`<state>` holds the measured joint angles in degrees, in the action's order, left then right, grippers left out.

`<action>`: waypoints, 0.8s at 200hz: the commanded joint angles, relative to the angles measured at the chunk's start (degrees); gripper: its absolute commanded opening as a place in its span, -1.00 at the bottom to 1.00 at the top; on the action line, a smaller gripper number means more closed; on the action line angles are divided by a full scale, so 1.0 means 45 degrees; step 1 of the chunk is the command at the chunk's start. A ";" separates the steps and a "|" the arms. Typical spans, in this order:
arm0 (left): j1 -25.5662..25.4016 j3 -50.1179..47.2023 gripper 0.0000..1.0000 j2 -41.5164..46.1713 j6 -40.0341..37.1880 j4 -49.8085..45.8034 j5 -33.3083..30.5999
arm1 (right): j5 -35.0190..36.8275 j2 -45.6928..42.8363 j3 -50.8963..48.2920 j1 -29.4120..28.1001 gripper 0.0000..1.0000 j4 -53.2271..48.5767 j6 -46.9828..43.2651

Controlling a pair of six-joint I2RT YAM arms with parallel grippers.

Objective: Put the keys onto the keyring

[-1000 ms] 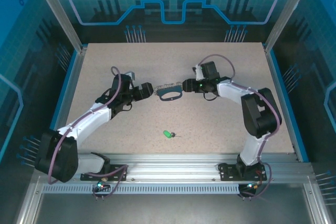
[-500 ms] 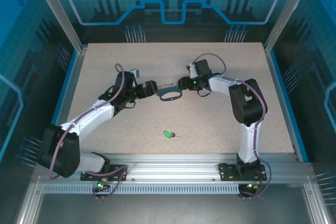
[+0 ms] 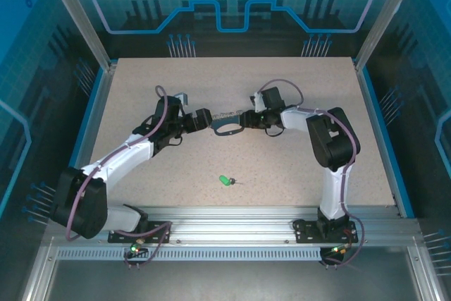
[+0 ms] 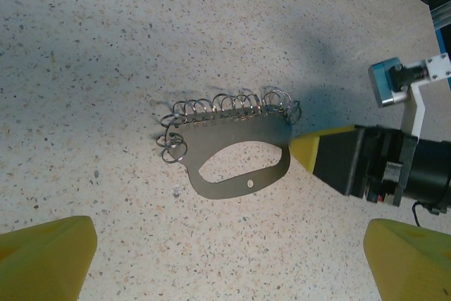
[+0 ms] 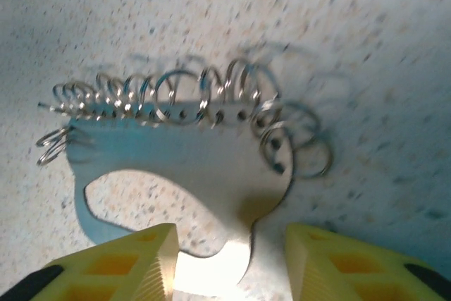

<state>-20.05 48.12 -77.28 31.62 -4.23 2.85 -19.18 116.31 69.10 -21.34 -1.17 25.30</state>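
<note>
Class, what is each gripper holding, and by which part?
Left gripper: nothing, jaws open. Right gripper straddles one end of the keyring; whether it grips cannot be told.

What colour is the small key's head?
Bright green plastic head on the tiny key; top external view shows it best.

The top camera looks down from behind the table's (image 3: 282, 167) near edge. Both wrist cameras closely face the keyring (image 4: 232, 135), from opposite sides.

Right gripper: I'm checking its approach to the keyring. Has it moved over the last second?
Yes. In the top view the right gripper has shifted left, up to the keyring's right end, while the green key lies unmoved.
</note>
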 commanded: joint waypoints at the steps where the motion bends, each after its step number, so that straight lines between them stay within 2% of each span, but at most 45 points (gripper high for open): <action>1: -0.0094 0.0039 0.98 0.0063 0.0089 0.0080 0.0151 | -0.0961 -0.0756 -0.0531 -0.0396 -0.16 0.0226 0.0043; 18: -0.0094 -0.0050 0.98 0.0085 0.0071 0.0080 0.0111 | -0.1039 -0.1232 -0.0868 -0.0549 -0.16 0.0474 -0.0021; 53: -0.0094 -0.0133 0.98 0.0102 0.0054 0.0102 0.0143 | -0.0030 -0.1496 -0.0900 -0.0107 -0.13 0.0329 0.0000; 97: -0.0114 -0.0101 0.98 0.0083 -0.0008 0.0105 0.0206 | 0.0419 -0.0404 0.0162 0.0591 0.01 0.0000 0.0013; 160: -0.0133 -0.0038 0.98 0.0025 -0.0046 0.0162 0.0304 | 0.0477 0.1100 0.1752 0.0646 0.04 -0.0371 0.0131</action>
<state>-20.05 48.12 -77.28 31.59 -4.23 2.87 -16.91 118.87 74.65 -18.41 -1.04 25.52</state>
